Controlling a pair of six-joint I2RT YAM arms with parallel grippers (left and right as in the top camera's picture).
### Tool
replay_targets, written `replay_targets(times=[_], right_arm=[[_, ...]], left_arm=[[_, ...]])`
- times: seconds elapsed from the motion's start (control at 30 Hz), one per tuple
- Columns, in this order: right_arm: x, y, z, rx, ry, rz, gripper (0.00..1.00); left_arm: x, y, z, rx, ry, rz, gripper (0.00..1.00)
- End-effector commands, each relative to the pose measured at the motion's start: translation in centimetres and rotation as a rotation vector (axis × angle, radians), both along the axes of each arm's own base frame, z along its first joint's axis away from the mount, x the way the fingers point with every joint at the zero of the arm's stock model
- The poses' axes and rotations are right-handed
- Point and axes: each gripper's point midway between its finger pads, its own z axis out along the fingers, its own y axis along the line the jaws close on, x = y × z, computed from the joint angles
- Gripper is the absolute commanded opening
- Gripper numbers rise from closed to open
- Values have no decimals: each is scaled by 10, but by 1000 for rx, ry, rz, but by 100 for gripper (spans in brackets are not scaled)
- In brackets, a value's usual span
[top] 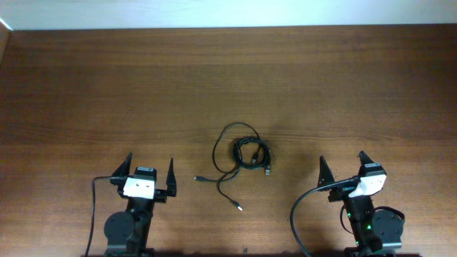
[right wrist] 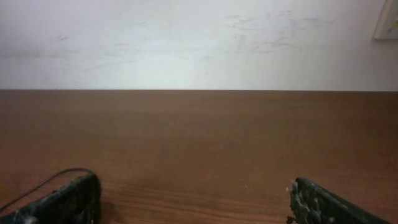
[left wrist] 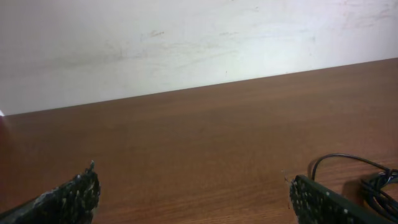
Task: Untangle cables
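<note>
**Now: cables heaped mid-table, both grippers wide and empty**

You have the cables [top: 241, 160] lying in one small heap on the table [top: 107, 78], toward its front edge and roughly midway between the arms. The left gripper [top: 150, 168] stands fully spread with nothing in it. The right gripper [top: 341, 163] is the same. Both sit back from the heap and touch no cord.

Expect these cords to be thin, light and limp, so pulling one will likely drag the rest along. The sheaths look smooth, and a pinch mid-cord may slip. The tight coil [top: 251, 153] gives you little to grab cleanly. Better holds are the two tails that run out of the heap, each ending in a plug [top: 239, 208], where the body is stiffer. Grip at the plug or just behind it.

The table is dark brown wood grain and looks flat and smooth, so black cord shows poorly against it. A pale wall [left wrist: 186, 43] rises behind the far edge.
</note>
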Motion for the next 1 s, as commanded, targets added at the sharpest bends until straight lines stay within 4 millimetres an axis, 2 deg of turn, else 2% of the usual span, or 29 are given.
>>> replay_targets(times=[0.0, 0.2, 0.27, 0.37, 0.4, 0.5, 0.6, 0.8, 0.97], right_arm=[[0, -3, -4, -8, 9, -14, 98], [0, -3, -4, -8, 9, -14, 99], [0, -3, -4, -8, 9, -14, 98], [0, -3, -4, -8, 9, -14, 98], [0, -3, -4, -8, 9, -14, 98], [0, -3, -4, -8, 9, -14, 98], [0, -3, -4, -8, 9, -14, 98], [0, -3, -4, -8, 9, -14, 98], [0, -3, -4, -8, 9, -14, 98]], left_arm=[[0, -1, -3, 12, 0, -6, 99], [0, -1, -3, 12, 0, -6, 99], [1, -1, 5, 12, -31, -6, 99], [1, -1, 6, 11, -34, -11, 99], [0, -7, 8, 9, -39, -41, 99], [-3, -13, 22, -49, -59, -75, 99], [-10, -13, 47, -101, -69, -74, 99], [-26, -13, 80, -103, 0, -70, 99], [-13, -14, 100, -160, 123, -66, 99]])
